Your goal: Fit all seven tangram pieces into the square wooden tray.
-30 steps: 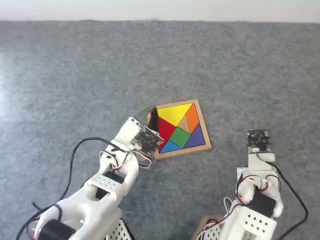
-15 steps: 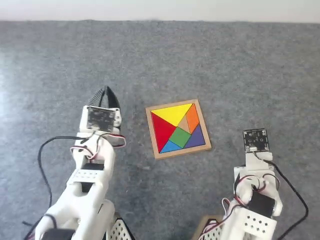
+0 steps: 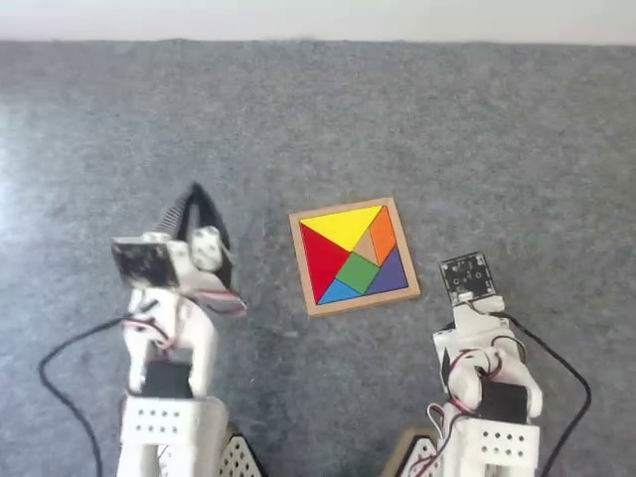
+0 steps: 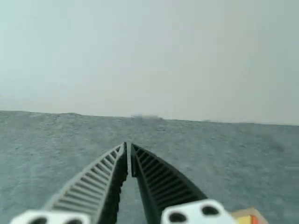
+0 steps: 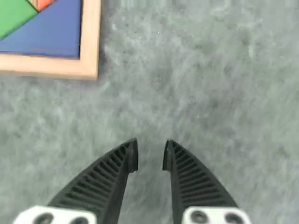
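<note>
Smack in the middle of the grey carpet [image 3: 477, 129] sits the square wooden tray [image 3: 364, 303], turned a bit askew. All seven pieces look like they're lying flat inside it. The yellow triangle [image 3: 346, 227] runs along the far side and the red triangle [image 3: 320, 260] is on the side facing the left arm. The orange piece [image 3: 384, 235], a small tan triangle [image 3: 366, 246] and the green square [image 3: 358, 270] sit around the centre. The light blue triangle [image 3: 340, 291] and the purple triangle [image 3: 392, 270] are along the near edge. The left gripper [image 4: 128, 145] is well apart from the tray, off to its side, aimed out across the carpet toward the pale wall [image 4: 149, 56]. Its jaws are pretty much closed, just a hairline slit between them, and there's nothing in there. The right gripper [image 5: 150, 142] hangs over bare carpet near the tray's near corner, pointing down. Its jaws are parted a small way, with only carpet showing in the gap, so it's not holding anything either. Its wrist view catches that wooden corner with the purple, the green and a sliver of orange.
</note>
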Controlling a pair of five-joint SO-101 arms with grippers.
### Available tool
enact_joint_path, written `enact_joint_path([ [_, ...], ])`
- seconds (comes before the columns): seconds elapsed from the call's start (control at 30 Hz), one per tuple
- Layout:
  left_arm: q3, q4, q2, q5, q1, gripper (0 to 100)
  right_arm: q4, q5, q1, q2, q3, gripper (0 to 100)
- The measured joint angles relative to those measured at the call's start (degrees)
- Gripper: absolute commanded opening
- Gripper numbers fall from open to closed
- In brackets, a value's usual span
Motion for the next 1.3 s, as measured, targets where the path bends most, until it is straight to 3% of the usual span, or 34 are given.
enact_joint_path([
  [0.13,2.5,9.8,-15.2,0.2,9.9,1,-0.4,-0.1,0.1,0.9,0.0,9.9],
  [0.27,2.5,23.7,-16.7,0.5,14.4,1,-0.4,-0.1,-0.2,0.8,0.0,9.8],
  [0.67,2.5,30.2,-15.5,0.6,17.1,1,1.6,-0.1,-0.1,0.8,0.0,9.8],
  [0.9,2.5,57.8,-15.8,0.6,17.1,1,1.6,-0.1,-0.1,0.8,0.0,9.8],
  [1.3,2.5,61.1,-17.1,0.6,17.1,1,1.6,-0.1,-0.1,0.8,0.0,9.8],
])
